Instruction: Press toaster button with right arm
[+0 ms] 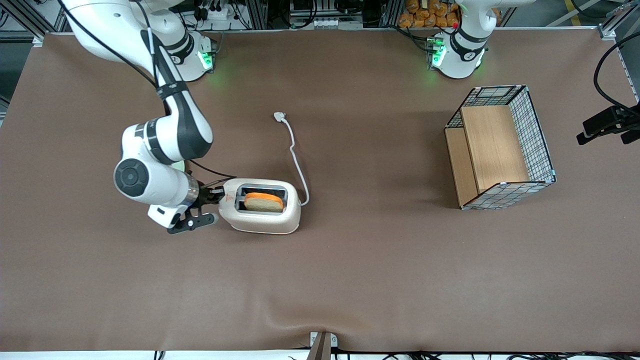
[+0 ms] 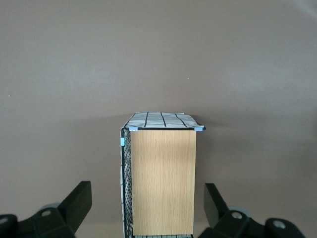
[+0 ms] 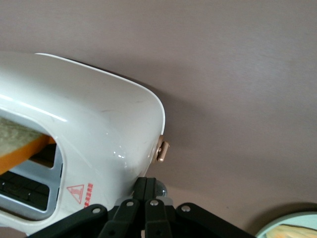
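Observation:
The white toaster [image 1: 262, 207] lies on the brown table with a slice of toast [image 1: 263, 201] in its metal-rimmed slot. Its cord [image 1: 298, 167] runs to a plug [image 1: 279, 117] farther from the front camera. My right gripper [image 1: 216, 194] is at the toaster's narrow end, away from the cord. In the right wrist view the gripper [image 3: 150, 184] is shut, its tips together against the toaster [image 3: 99, 124]. The grey round toaster button [image 3: 161, 188] peeks out just beside the fingertips, mostly covered by them. A red warning mark [image 3: 79, 192] shows on the toaster's top.
A small tan tab [image 3: 163, 150] sticks out of the same narrow end. A pale green plate [image 3: 292, 224] lies close to the gripper, mostly hidden under the arm in the front view. A wire basket with wooden panels [image 1: 500, 150] stands toward the parked arm's end and shows in the lower middle of the left wrist view [image 2: 163, 178].

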